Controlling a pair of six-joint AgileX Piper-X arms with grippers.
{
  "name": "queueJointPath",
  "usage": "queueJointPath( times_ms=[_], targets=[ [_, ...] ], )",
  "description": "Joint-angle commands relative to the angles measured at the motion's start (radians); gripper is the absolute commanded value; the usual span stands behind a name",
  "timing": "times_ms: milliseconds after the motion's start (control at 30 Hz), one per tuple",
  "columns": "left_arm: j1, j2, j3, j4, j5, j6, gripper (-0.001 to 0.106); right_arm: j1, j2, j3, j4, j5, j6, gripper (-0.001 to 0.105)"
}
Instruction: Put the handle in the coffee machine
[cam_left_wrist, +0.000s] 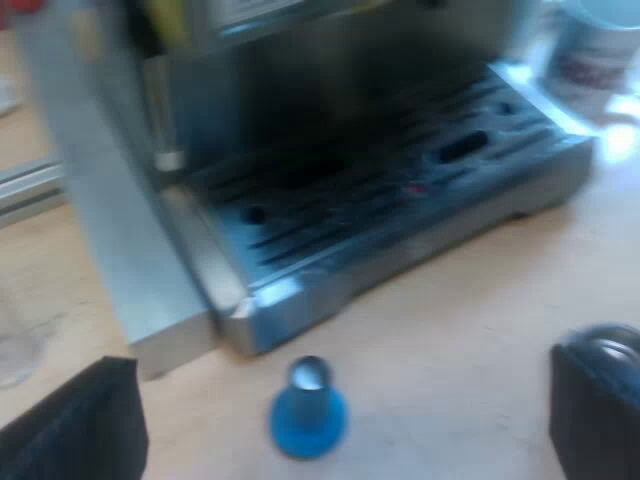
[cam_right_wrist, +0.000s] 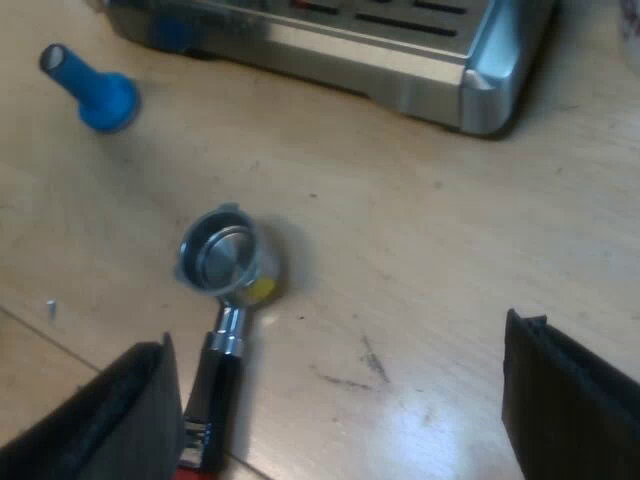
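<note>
On the table (cam_right_wrist: 430, 230) the holder (cam_right_wrist: 228, 262) lay loose, basket up, well apart from the machine (cam_right_wrist: 400, 60). Its dark handle (cam_right_wrist: 213, 385) ran close by one finger (cam_right_wrist: 120, 410) of my right gripper (cam_right_wrist: 338, 335), which was spread wide and gripped nothing. Near the machine's drip tray sat the blue tamper (cam_right_wrist: 98, 92). My left gripper (cam_left_wrist: 350, 400) hung wide apart above the tamper, empty, facing the machine's front. A mug (cam_left_wrist: 598, 45) stood just beside the machine.
</note>
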Motion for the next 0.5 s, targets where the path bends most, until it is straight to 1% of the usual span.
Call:
queueJointPath(
  times_ms=[33,67,100,167,233,300,367,500],
  targets=[
    [-0.054,0.037,-0.03,0.016,0.07,-0.01,0.084,0.028,0.036,-0.02,0.021,-0.042,0.003,0.069],
    [-0.078,0.053,-0.036,0.016,0.095,-0.01,0.084,0.04,0.05,-0.021,0.031,-0.042,0.002,0.069],
    [-0.09,0.059,-0.039,0.016,0.107,-0.01,0.084,0.052,0.057,-0.021,0.039,-0.04,0.002,0.069],
    [-0.143,0.085,-0.038,0.016,0.142,-0.01,0.084,0.086,0.082,-0.021,0.049,-0.023,0.007,0.069],
    [-0.172,0.098,-0.038,0.016,0.154,-0.01,0.084,0.118,0.1,-0.021,0.049,-0.018,0.027,0.069],
    [-0.181,0.104,-0.038,0.016,0.157,-0.01,0.084,0.142,0.112,-0.021,0.049,-0.012,0.036,0.069],
    [-0.272,0.143,-0.038,0.016,0.158,-0.01,0.084,0.203,0.139,-0.021,0.055,0.026,0.062,0.069],
    [-0.334,0.181,-0.038,0.016,0.158,0.01,0.083,0.293,0.176,-0.021,0.055,0.086,0.103,0.069]
  ],
)
